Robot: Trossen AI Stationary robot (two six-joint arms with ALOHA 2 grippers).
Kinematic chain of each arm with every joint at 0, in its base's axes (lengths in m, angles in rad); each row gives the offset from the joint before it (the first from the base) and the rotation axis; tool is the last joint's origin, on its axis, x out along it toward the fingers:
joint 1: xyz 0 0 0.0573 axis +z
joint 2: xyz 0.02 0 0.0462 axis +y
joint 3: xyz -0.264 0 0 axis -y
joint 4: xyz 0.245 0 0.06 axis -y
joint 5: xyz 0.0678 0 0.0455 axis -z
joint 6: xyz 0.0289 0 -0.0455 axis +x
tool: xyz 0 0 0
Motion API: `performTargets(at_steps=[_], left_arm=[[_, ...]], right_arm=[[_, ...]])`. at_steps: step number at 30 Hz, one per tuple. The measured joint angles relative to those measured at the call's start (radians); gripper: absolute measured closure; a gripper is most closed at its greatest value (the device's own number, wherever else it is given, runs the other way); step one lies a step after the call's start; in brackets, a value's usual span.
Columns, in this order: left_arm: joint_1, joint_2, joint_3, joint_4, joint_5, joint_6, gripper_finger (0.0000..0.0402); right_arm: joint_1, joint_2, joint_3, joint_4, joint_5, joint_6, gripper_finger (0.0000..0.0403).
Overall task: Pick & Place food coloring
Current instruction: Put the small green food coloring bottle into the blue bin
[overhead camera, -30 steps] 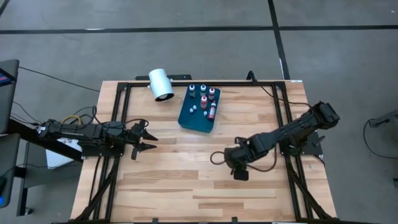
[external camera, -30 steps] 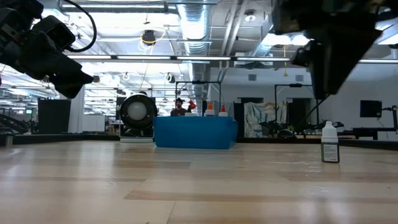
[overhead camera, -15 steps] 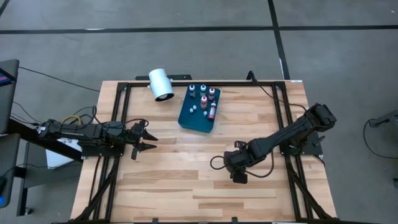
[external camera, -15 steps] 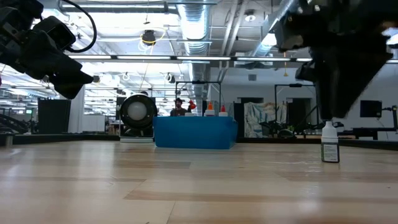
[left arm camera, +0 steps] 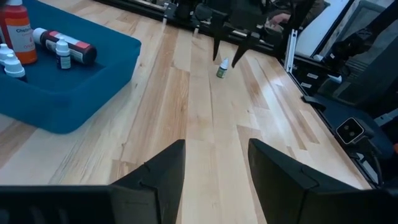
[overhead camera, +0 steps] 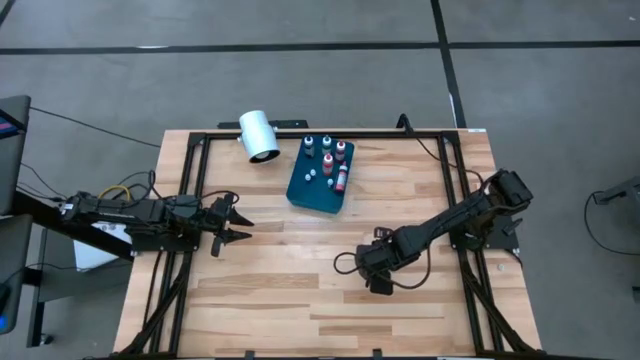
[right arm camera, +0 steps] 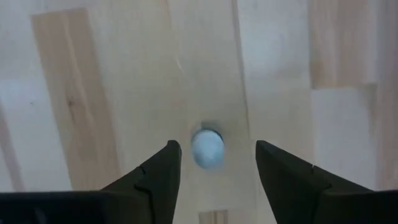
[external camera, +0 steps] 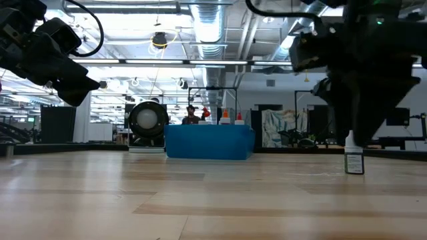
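Right wrist view: the right gripper (right arm camera: 211,163) is now seen directly above a small white-capped food coloring bottle (right arm camera: 207,148), fingers spread wide either side, having been lowered over it within the last second. A grasp appears imminent. Farther off, the blue tray (overhead camera: 318,187) holds the other bottles; the left gripper (overhead camera: 233,224) waits, parted.

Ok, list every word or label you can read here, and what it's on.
"Ch...": start of a word on the red bottle's label in the tray; the rest is cut off.
Standing bottle's dark label: too blurred to read.
Nothing else is legible.
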Motion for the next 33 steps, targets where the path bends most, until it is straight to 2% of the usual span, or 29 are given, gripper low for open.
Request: performTargets(at_steps=[13,33], left_arm=[[0.0,0.002,0.002,-0.014,-0.002,0.001,0.0235],[0.0,0.002,0.002,-0.018,-0.002,0.003,0.0235]], right_arm=[[0.0,0.078,0.002,0.022,-0.003,-0.001,0.0223],[0.0,0.078,0.001,-0.023,-0.006,-0.001,0.0258]])
